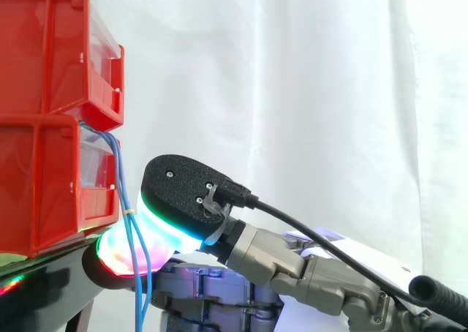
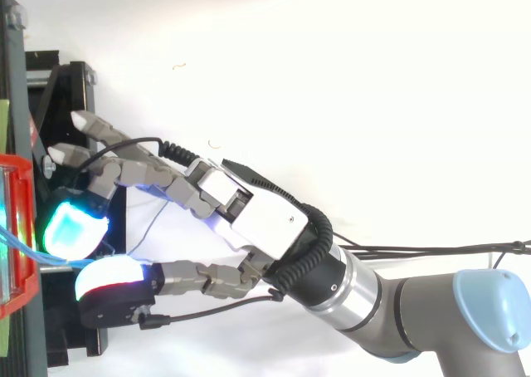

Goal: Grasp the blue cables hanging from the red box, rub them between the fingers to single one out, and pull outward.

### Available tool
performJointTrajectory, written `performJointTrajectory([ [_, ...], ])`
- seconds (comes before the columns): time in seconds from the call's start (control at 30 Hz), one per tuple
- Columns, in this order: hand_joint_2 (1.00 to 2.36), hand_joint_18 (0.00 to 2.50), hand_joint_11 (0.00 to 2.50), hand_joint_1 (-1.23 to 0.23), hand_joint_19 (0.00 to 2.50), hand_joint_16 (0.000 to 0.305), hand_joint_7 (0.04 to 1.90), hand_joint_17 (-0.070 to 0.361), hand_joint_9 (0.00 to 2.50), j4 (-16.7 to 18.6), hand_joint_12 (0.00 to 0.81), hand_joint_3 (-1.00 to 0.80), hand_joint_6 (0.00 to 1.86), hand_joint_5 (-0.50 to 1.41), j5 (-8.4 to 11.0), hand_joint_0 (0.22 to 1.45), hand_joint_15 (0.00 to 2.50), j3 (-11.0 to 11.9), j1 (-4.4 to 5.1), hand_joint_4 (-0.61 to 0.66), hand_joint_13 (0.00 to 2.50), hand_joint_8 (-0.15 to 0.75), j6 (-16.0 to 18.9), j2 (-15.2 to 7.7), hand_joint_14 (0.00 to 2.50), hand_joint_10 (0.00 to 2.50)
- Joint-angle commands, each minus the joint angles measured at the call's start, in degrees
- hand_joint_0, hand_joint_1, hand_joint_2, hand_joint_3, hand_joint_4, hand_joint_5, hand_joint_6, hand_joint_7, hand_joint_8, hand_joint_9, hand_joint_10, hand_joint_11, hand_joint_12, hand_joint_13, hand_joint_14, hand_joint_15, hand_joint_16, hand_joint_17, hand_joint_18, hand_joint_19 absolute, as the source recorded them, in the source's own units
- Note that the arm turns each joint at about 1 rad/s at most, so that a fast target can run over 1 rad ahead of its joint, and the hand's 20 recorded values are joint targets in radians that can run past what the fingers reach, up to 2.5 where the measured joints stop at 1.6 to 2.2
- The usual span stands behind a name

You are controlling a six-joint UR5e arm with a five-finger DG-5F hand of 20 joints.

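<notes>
Hand is open, its pads flanking the blue cables, which hang vertically just off the red box; you'd pinch across them and pull away from the box.

Side cam: I'm looking level, about bin height, close in. At left edge, red bins on black stand; white curtain behind; hand at lower right. Top cam: I look down from above, farther back. Bin fronts at left edge, arm from lower-right corner. Both views share bin fronts, blue cables, stand edge, hand.
</notes>
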Motion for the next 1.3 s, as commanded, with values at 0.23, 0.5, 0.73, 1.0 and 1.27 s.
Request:
performJointTrajectory([
  [0.23,1.02,0.00,0.00,-0.64,0.00,0.038,1.22,0.085,0.30,-0.33,0.344,-0.34,0.50,-0.16,0.21,0.59,0.00,0.06,0.05,0.31,0.09,0.365,0.62,-0.07,0.00,0.00],
  [0.5,1.02,0.00,0.00,-0.64,0.00,0.038,1.20,0.085,0.30,-0.77,0.349,-0.34,0.50,-0.16,0.21,0.59,0.00,0.41,-0.04,0.32,0.10,0.361,-0.26,0.02,0.00,0.00],
  [0.73,1.02,0.00,0.00,-0.64,0.00,0.038,1.20,0.086,0.30,-2.09,0.353,-0.34,0.50,-0.16,0.21,0.59,0.00,1.82,0.22,0.32,0.10,0.362,-1.14,-0.07,0.00,0.00],
  [1.0,1.02,0.00,0.00,-0.64,0.00,0.039,1.19,0.088,0.30,-3.58,0.357,-0.34,0.50,-0.16,0.21,0.59,0.00,2.08,0.22,0.32,0.10,0.362,-1.75,-0.07,0.00,0.00],
  [1.27,1.02,0.00,0.00,-0.64,0.00,0.037,1.20,0.084,0.30,-4.81,0.348,-0.34,0.50,-0.16,0.30,0.59,0.00,2.08,0.13,0.32,0.10,0.358,-3.33,-0.07,0.00,0.00],
])
